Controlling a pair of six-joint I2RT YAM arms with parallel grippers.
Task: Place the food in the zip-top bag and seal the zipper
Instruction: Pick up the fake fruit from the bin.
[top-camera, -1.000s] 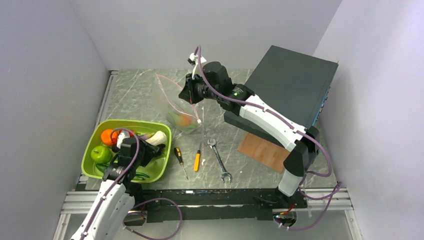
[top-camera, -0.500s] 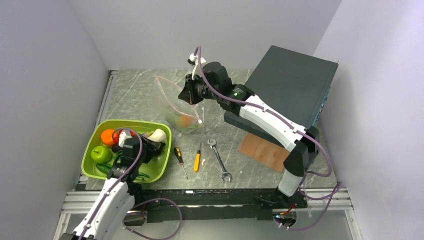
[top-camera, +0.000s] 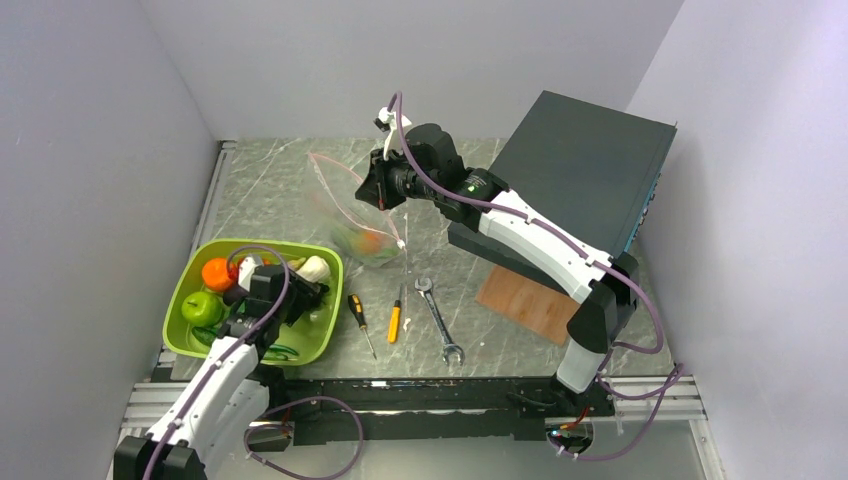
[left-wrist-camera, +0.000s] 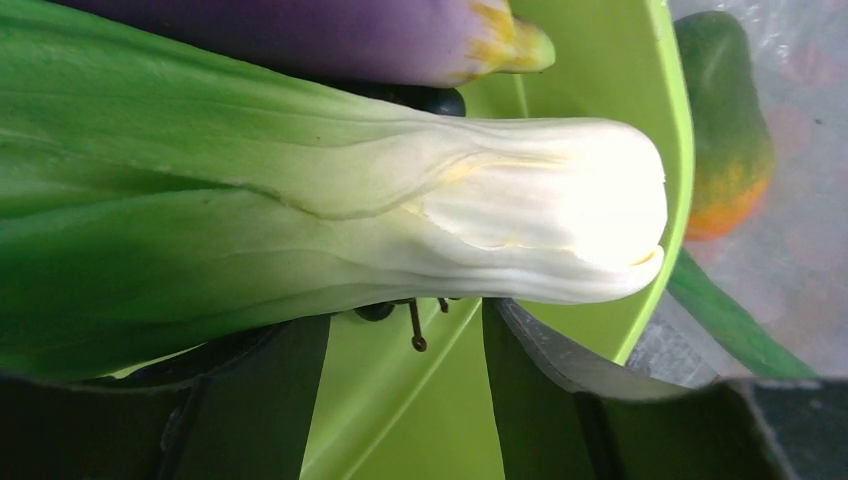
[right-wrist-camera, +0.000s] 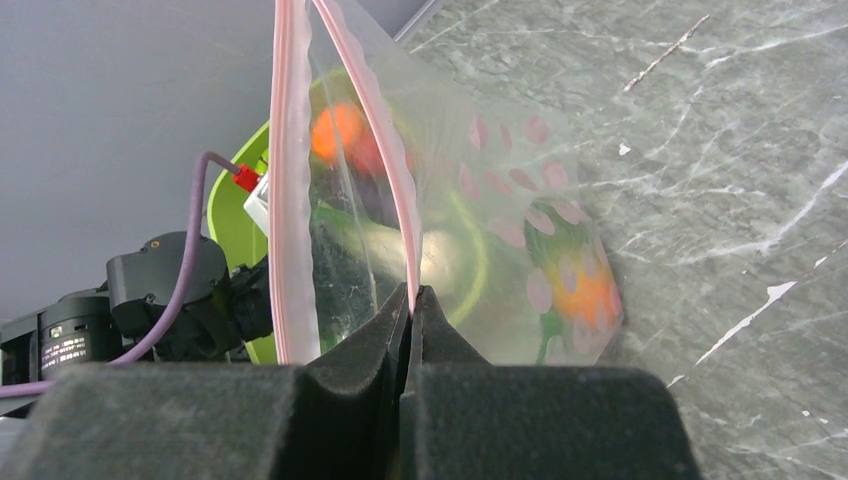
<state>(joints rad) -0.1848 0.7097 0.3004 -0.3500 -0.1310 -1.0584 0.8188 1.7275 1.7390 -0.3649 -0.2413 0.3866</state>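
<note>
The clear zip-top bag stands at the table's middle with its mouth open. My right gripper is shut on one side of the pinkish zipper, as the right wrist view shows. An orange and green food piece lies inside the bag. My left gripper is low inside the lime-green tray. In the left wrist view its fingers are spread apart below a white and green toy bok choy. An orange ball and a green apple lie in the tray.
A purple eggplant toy lies beyond the bok choy. Two screwdrivers and a wrench lie in front of the bag. A black box and a wooden board are at the right.
My left gripper has moved a little farther into the tray towards the bok choy. The right gripper and the bag have not moved.
</note>
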